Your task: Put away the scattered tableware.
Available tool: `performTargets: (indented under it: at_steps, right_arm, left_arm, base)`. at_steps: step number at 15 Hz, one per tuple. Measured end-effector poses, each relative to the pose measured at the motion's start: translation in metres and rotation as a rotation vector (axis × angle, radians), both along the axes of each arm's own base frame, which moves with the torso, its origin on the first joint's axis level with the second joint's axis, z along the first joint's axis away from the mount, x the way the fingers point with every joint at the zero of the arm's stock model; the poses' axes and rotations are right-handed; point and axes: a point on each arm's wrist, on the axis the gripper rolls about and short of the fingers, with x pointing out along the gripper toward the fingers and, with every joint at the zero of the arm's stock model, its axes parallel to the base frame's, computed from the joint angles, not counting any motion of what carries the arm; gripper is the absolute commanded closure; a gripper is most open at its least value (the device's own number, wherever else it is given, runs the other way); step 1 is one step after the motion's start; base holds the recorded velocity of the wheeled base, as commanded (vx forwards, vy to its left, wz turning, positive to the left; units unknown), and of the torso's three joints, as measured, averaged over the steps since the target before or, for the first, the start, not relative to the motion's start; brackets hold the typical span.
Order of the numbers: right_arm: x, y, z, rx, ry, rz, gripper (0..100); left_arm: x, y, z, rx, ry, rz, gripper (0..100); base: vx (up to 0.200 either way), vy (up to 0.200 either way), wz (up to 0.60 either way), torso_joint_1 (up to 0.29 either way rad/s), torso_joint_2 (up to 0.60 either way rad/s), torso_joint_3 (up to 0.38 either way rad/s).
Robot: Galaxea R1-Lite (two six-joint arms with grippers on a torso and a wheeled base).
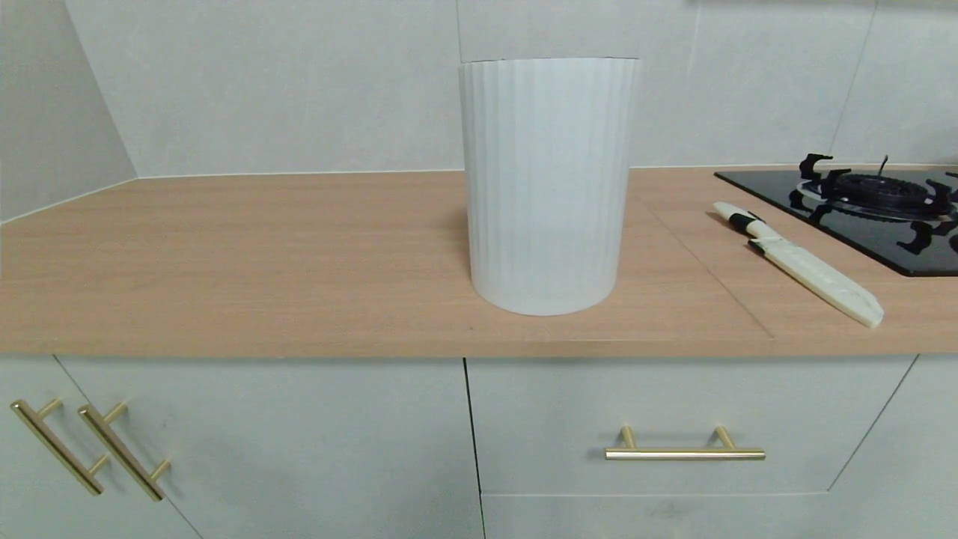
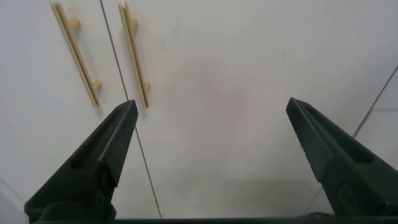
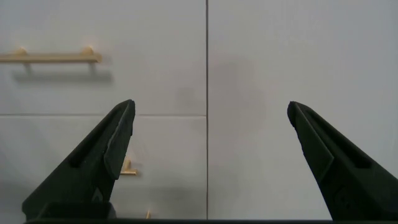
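Up top, the head view takes in the wooden countertop (image 1: 224, 262). A tall ribbed white container (image 1: 545, 187) stands upright just right of the frame's centre. Its rim sits level with the camera, so what it holds, if anything, cannot be told. Toward the right edge of the frame a white knife (image 1: 797, 258) with a black band lies flat and slantwise on the wood. It is well apart from the container and just beside the near edge of the black gas hob (image 1: 861, 206), not touching it. Below the counter, a brass drawer handle (image 1: 685, 451) shows at lower centre-right and a pair of door handles (image 1: 90, 457) at the lower left corner.

The wrist views give something else — pale cabinet fronts, seen from close by. The left gripper (image 2: 211, 102) faces a door seam with two slim brass handles (image 2: 78, 56) either side of it; its jaws are spread wide with nothing between them. The right gripper (image 3: 210, 104) faces a drawer front (image 3: 99, 81) carrying one brass bar (image 3: 50, 58), its jaws likewise wide apart and holding nothing.
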Motion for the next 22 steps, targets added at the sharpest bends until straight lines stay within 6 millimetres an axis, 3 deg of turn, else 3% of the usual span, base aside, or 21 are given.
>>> performTargets:
  at_steps: [22]
  right_arm:
    - [0.0, 0.0, 0.0, 0.0, 0.0, 0.0, 0]
  left_arm:
    - [0.0, 0.0, 0.0001, 0.0, -0.001, 0.0, 0]
  base:
    - [0.0, 0.0, 0.0, 0.193, -0.5, -0.295]
